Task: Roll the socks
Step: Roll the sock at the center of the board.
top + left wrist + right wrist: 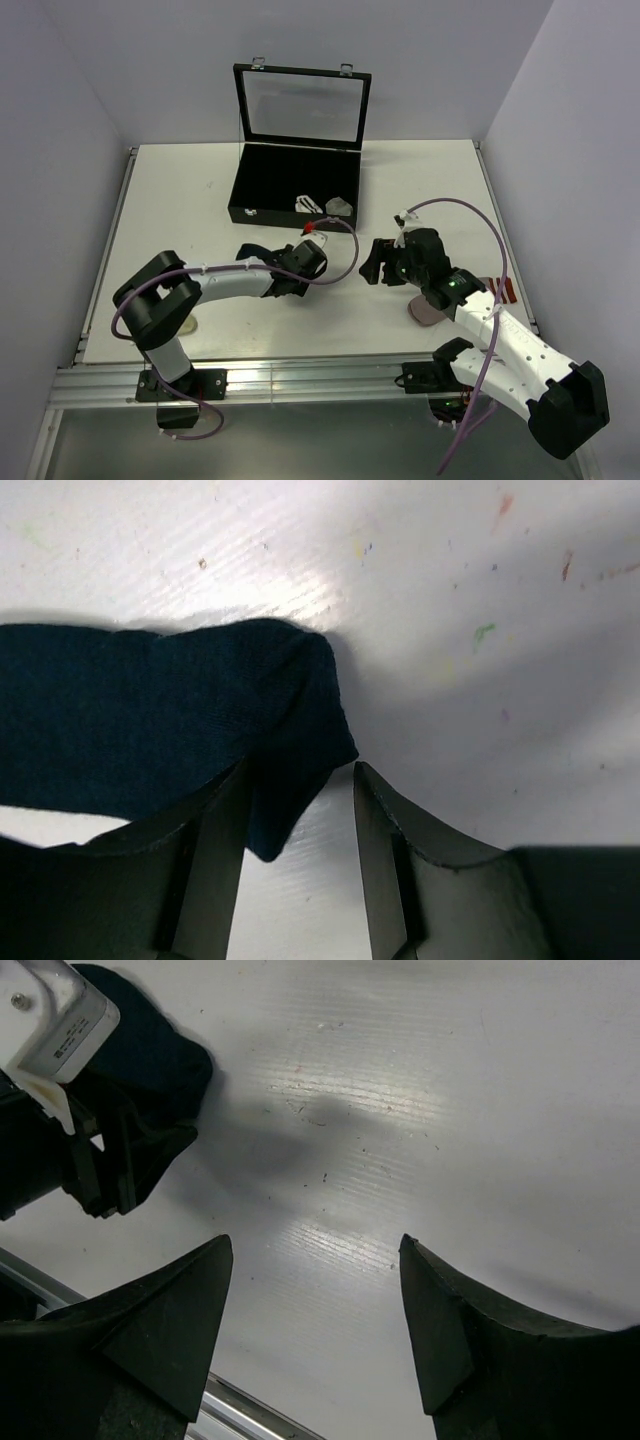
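Observation:
A navy sock (252,251) lies flat on the white table in front of the black box. In the left wrist view the sock (140,720) fills the left side and one corner of it hangs between my fingers (385,860), against the left one, with a gap to the right one. My left gripper (285,266) (300,780) is open, low over the sock's end. My right gripper (374,264) (315,1245) is open and empty above bare table, just right of the left gripper. A greyish sock (428,312) with a striped cuff (499,291) lies partly under the right arm.
A black box (262,178) with its glass lid raised stands at the back centre. It holds a rolled white sock (305,204) and a rolled grey sock (340,207). The right wrist view shows the left gripper's body (55,1030) and the table's near metal edge (250,1405).

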### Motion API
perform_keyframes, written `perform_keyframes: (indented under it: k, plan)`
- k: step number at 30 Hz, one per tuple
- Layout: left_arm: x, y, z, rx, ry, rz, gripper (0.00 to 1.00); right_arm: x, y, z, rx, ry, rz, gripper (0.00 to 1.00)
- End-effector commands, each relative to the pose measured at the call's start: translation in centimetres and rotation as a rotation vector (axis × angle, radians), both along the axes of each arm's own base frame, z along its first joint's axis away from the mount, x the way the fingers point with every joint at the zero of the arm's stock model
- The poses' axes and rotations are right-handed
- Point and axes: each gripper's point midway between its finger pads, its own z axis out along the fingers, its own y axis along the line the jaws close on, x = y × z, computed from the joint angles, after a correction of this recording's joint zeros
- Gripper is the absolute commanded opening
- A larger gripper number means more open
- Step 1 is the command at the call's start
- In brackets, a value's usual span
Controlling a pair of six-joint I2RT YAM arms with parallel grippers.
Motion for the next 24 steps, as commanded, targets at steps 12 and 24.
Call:
perform_keyframes:
  k: [12, 24]
  plan:
    - [-4.3, -6.8, 1.2, -0.228, 0.164, -0.049, 0.49, 0.7, -1.0, 0.6, -0.026, -0.045, -0.028, 0.75]
    - [-5.1, -6.5, 1.2, -0.114, 0.093, -0.106, 0.48, 0.5, -1.1, 0.2, -0.008, -0.035, -0.046, 0.74]
